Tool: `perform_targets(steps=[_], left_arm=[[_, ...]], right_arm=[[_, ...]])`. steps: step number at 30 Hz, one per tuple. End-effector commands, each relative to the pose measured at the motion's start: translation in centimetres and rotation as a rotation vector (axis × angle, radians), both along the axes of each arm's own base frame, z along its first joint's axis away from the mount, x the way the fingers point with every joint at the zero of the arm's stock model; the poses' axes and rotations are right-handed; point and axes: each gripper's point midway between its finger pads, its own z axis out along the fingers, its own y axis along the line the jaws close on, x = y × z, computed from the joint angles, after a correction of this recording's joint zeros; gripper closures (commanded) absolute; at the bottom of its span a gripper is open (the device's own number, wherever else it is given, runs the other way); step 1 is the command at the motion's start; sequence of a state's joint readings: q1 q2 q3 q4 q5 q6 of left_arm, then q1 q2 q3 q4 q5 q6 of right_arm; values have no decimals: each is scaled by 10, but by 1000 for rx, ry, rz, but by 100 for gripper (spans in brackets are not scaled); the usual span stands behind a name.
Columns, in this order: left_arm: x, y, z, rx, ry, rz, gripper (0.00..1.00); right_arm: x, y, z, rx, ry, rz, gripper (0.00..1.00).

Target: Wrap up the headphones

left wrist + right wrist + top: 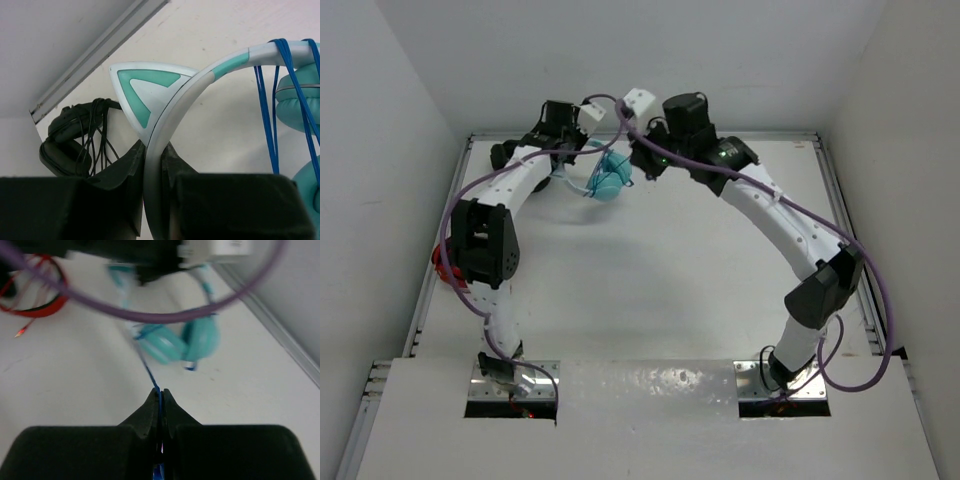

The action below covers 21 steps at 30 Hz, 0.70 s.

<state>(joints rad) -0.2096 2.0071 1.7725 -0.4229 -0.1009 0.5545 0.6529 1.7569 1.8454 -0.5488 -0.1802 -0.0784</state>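
The teal headphones [611,178] hang just above the table at the back, between both arms. My left gripper [154,167] is shut on the pale headband [200,75], right below a cat ear [142,92]. The blue cable [272,110] is looped several times over the headband beside the turquoise earcups [305,100]. My right gripper [160,394] is shut on the thin blue cable [149,372], which runs taut from the earcups [180,340] to its fingertips. In the top view my left gripper [570,160] is left of the headphones and my right gripper [642,160] is just to their right.
Black headphones [70,140] with a tangled cable lie in the back left corner by the table rail [100,50]. Red headphones [35,295] lie at the left edge, also seen in the top view [442,265]. The right arm's purple cable [165,315] crosses its wrist view.
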Motion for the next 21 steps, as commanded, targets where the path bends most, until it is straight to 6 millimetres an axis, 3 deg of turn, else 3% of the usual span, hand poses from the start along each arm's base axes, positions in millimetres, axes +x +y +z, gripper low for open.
perform_targets(steps=[1, 5, 8, 12, 15, 18, 20, 21], left_arm=[[-25, -23, 76, 12, -112, -198, 100], [-70, -76, 74, 1, -36, -406, 100], [-101, -110, 81, -106, 45, -530, 100], [-122, -124, 103, -176, 83, -574, 100], [-141, -137, 121, -261, 111, -639, 100], [-150, -148, 149, -376, 109, -639, 100], [-152, -154, 173, -500, 110, -628, 100], [-149, -152, 182, -571, 118, -587, 100]], right_arm=[[48, -67, 66, 55, -166, -293, 100], [93, -111, 80, 51, -260, -474, 100], [128, -145, 71, 62, -255, -592, 100], [151, -168, 71, 191, -194, -639, 100], [161, -173, 60, 252, -151, -629, 100], [159, -167, 28, 223, -99, -598, 100], [147, -154, 3, 227, -24, -520, 100], [138, -147, -19, 225, 31, -481, 100]])
